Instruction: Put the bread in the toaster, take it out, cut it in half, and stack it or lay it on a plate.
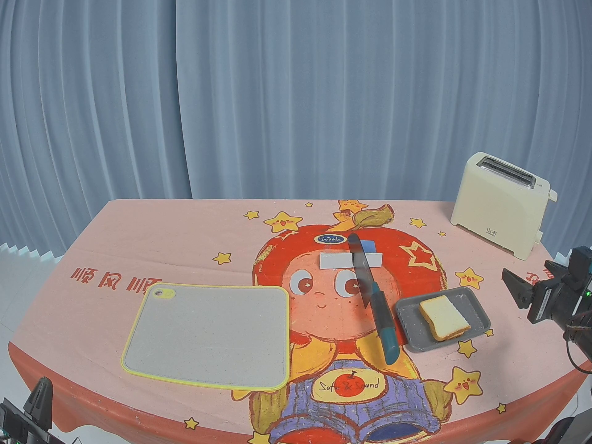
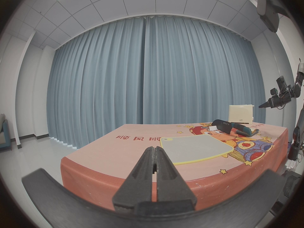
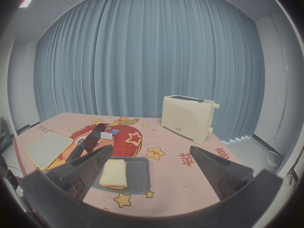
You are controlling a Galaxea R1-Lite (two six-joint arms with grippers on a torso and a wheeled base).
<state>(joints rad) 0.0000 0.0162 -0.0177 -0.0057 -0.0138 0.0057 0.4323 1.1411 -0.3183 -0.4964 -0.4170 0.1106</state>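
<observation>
**Bread lies on the tray, the left arm is off the table**

The slice of bread (image 1: 444, 317) lies flat in the grey tray (image 1: 412, 334), on the right side of the table (image 1: 154, 248), and it is the one thing in this tray. The toaster (image 1: 501, 203) stands at the far right corner, well apart from the tray, with its slot facing up.

Just beside the left edge of the tray lies the knife (image 1: 373, 297). Its teal handle points to the near side and its dark blade rests across a small white block (image 1: 336, 260). The cutting board (image 1: 209, 334) lies flat on the near left part of the table.

The right gripper (image 3: 150, 149) hangs above the right part of the table, near the tray, with its fingers spread wide and nothing between them. The left gripper (image 2: 155, 162) is low, off the near left corner of the table, with its fingers pressed together and holding nothing.
</observation>
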